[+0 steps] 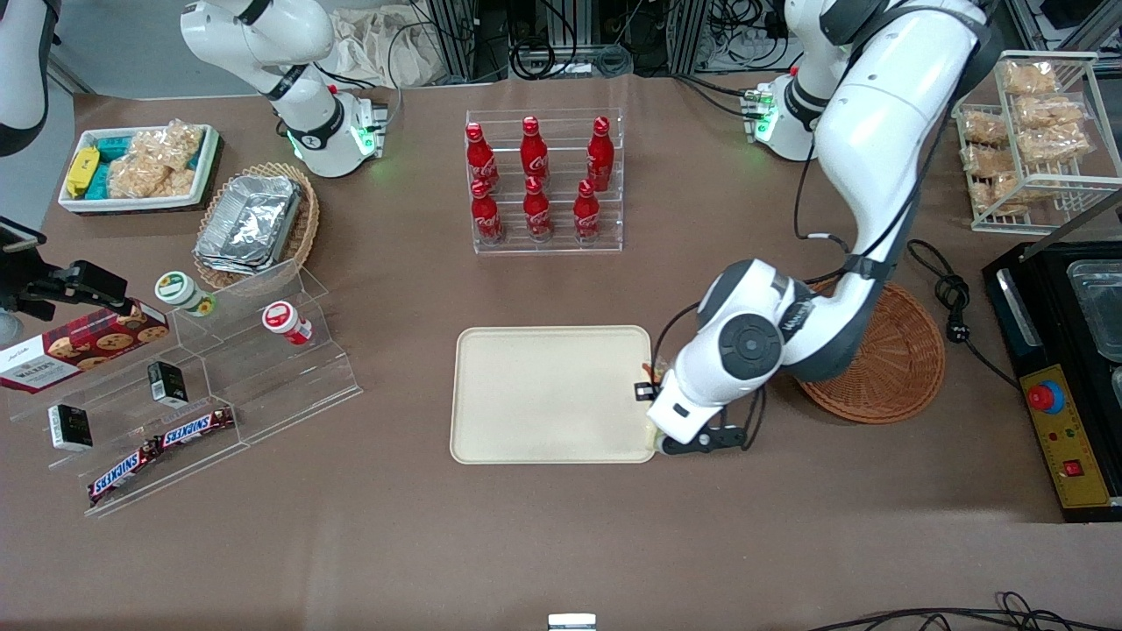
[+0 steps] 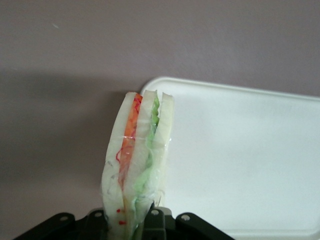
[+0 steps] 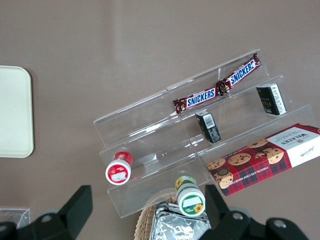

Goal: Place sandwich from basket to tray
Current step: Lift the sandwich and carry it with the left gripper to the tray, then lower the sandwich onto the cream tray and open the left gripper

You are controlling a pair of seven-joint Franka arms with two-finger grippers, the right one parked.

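Carrying step: the sandwich (image 2: 137,165) is nearly over the tray (image 1: 543,394).
The tray is a flat cream rectangle with rounded corners and a low rim. At its edge toward the working arm's end hangs the gripper (image 1: 653,412), clamped on the clear-wrapped white wedge with orange and green layers. Just past it sits the round brown wicker basket (image 1: 894,368). Next, probably: move inward over the tray, lower, release.

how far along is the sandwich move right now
Done: the sandwich is out of the basket, which shows nothing in its visible part. In hand: the gripper is shut on it, at the edge of the tray nearest the basket. Left: setting it on the tray, which is bare, and letting go.
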